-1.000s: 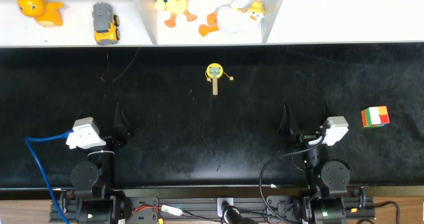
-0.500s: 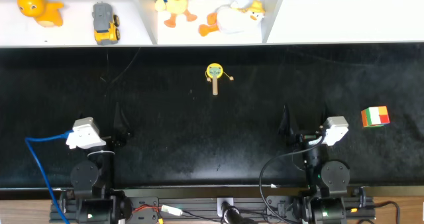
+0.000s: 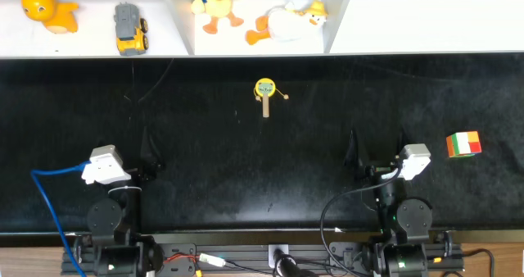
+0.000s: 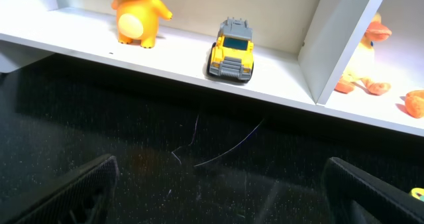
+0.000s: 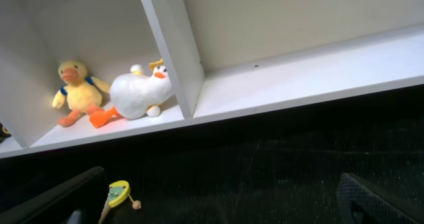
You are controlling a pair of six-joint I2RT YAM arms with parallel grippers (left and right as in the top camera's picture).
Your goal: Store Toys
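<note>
A small rattle drum (image 3: 265, 93) with a wooden handle lies on the black table, a short way in front of the white shelf's (image 3: 262, 49) middle compartment; the right wrist view has the same rattle drum (image 5: 118, 194) in it. A coloured cube (image 3: 463, 144) sits near the table's right edge, to the right of my right gripper (image 3: 376, 147). My left gripper (image 3: 122, 147) is held above the table at the front left. Both grippers are open with nothing between their fingers: the left gripper (image 4: 218, 197) faces the shelf's left compartment, the right gripper (image 5: 212, 204) the right compartment.
The left compartment holds an orange duck toy (image 3: 49, 8) and a yellow toy truck (image 3: 129, 29). The middle one holds a yellow plush duck (image 3: 217, 5) and a white plush duck (image 3: 286, 21). The right compartment (image 3: 426, 19) has a bare floor. A blue cable (image 3: 49, 203) runs beside the left arm.
</note>
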